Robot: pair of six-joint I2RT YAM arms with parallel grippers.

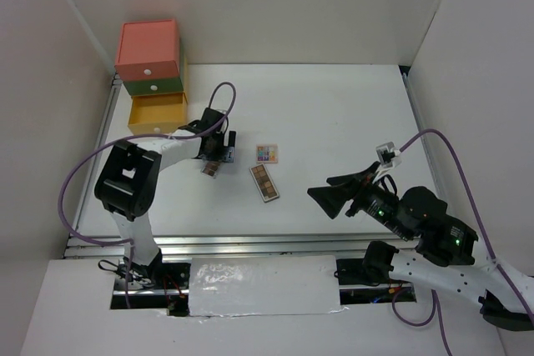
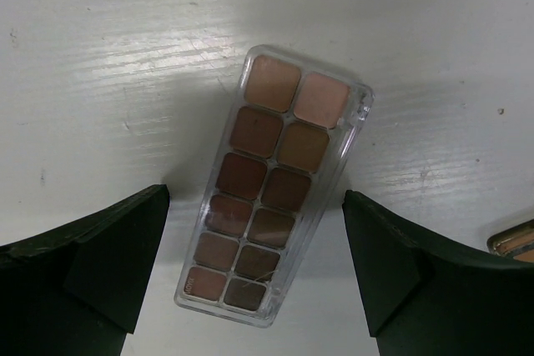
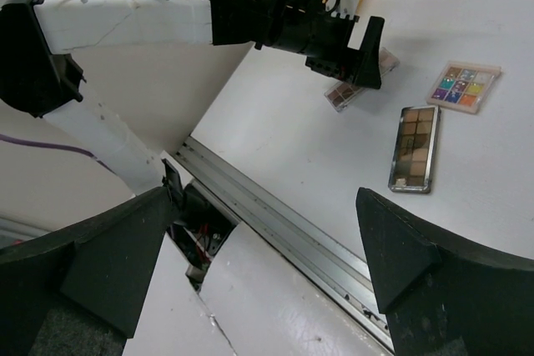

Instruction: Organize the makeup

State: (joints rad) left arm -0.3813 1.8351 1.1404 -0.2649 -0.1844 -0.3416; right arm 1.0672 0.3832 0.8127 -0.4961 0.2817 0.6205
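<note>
A pinkish eyeshadow palette (image 2: 271,185) lies flat on the white table, directly under my left gripper (image 2: 254,231). That gripper is open, with one finger on each side of the palette and not touching it. In the top view the left gripper (image 1: 220,152) hovers over this palette (image 1: 210,169). A brown palette (image 1: 264,183) and a multicolour palette (image 1: 268,154) lie to its right. My right gripper (image 1: 321,198) is open and empty, held above the table's front right. The right wrist view also shows the brown palette (image 3: 415,149) and the multicolour palette (image 3: 465,87). The puffs, tube and compact are out of view.
The coral, green and yellow drawer box (image 1: 150,68) stands at the back left, with its yellow bottom drawer (image 1: 157,112) pulled open. A metal rail (image 1: 250,243) runs along the table's front edge. White walls close in both sides.
</note>
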